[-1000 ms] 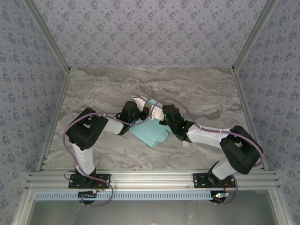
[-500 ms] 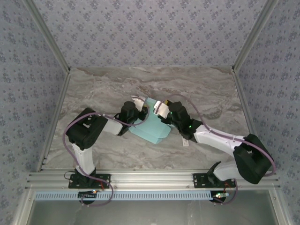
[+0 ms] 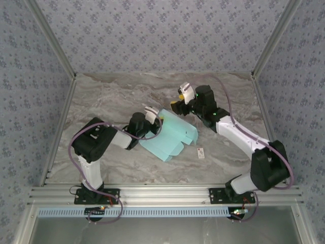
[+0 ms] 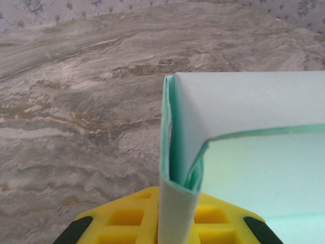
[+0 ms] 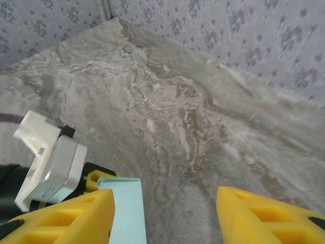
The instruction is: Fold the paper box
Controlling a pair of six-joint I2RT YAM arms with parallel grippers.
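A grey-veined marble bench (image 3: 111,96) sits between walls of blue flowered wallpaper (image 3: 152,30), with a metal rail (image 3: 162,193) along its near edge. The left fingers (image 4: 127,223) are closed on the paper box (image 4: 254,168). In the left wrist view, the yellow fingers sit on either side of a doubled fold of pale turquoise card. The fold stands upright between them, and a wider panel bends off to the right. Seen from above, the left fingers (image 3: 152,116) pinch the card at its far left corner, with the left arm lying low over the bench. The paper box (image 3: 170,134) rests near the middle of the bench, mostly flat, with its tabbed edge to the right and its gripped side lifted. The right fingers (image 5: 66,218) stand apart with nothing between them — bare marble shows in the gap, and a strip of the card sits just beside one of them. From above, the right fingers (image 3: 176,105) hang just beyond the box's far edge, not touching it. A small white tag (image 3: 200,152) lies on the bench just right of the box.
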